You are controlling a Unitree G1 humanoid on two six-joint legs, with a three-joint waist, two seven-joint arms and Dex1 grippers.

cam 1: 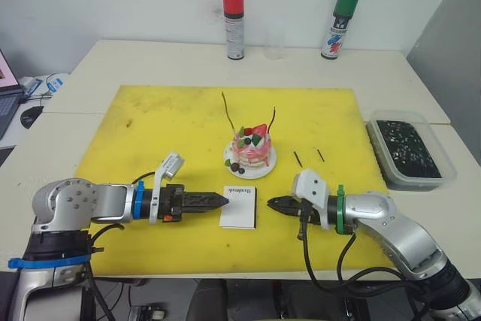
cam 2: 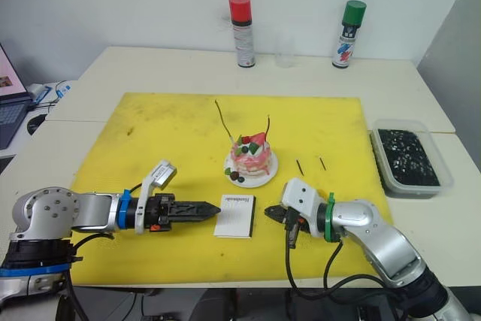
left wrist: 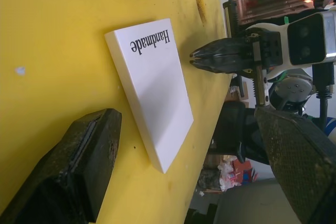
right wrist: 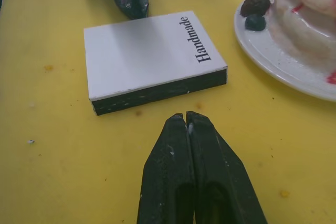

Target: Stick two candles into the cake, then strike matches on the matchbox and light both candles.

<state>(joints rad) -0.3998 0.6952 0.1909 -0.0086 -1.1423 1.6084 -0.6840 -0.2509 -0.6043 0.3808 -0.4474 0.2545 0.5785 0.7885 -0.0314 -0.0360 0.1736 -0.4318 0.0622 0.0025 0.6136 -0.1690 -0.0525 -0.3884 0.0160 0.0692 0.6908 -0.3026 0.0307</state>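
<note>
The pink cake (cam 1: pixel 252 146) sits on its white plate (cam 1: pixel 264 166) in the middle of the yellow mat. Two thin candles stand stuck in it, one (cam 1: pixel 228 113) leaning left and one (cam 1: pixel 272 120) on the right. Two short dark matches (cam 1: pixel 298 158) (cam 1: pixel 321 155) lie on the mat right of the plate. In front of the cake the white matchbox (cam 1: pixel 238 207) lies flat. My left gripper (cam 1: pixel 219 201) is open, low at the box's left edge. To the right of the box, my right gripper (right wrist: pixel 185 115) points at it, shut and empty.
A red-capped spray can (cam 1: pixel 234 24) and a green-capped one (cam 1: pixel 340 25) stand at the back of the table, with a small clear cup (cam 1: pixel 274 49) between them. A clear tub of dark material (cam 1: pixel 409 148) sits right of the mat. A laptop (cam 1: pixel 6 92) is at far left.
</note>
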